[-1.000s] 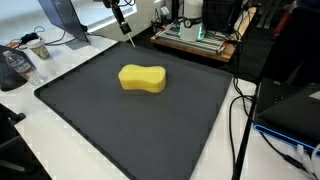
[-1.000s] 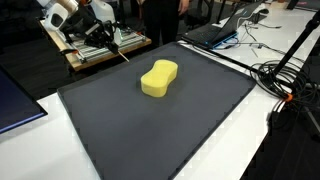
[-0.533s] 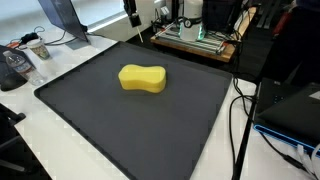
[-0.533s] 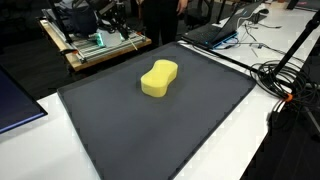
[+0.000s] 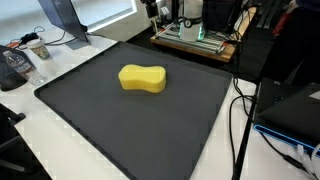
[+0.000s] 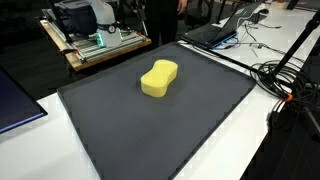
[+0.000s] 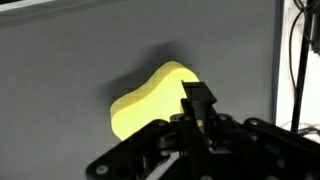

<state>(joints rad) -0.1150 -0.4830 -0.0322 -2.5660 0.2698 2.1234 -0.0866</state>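
The yellow, peanut-shaped foam sponge [image 5: 142, 78] lies flat on the dark grey matte surface [image 5: 110, 125], a little toward the far edge, and nothing touches it. Both exterior views show it [image 6: 158, 78] in this way, with free surface on all sides.

The wrist view shows the black end effector [image 7: 196, 108]. It stands at the lower edge of that picture, above the sponge [image 7: 145, 100] and apart from it. Its fingers appear there as one dark block, but they are only slightly open and hold a thin stick.

In both exterior views there is a wooden board with a green-lit device [image 5: 195, 38] just behind the far edge. The black cables [image 6: 285, 80] lie beside the surface, and an exterior view shows also an open dark laptop [image 6: 215, 30].
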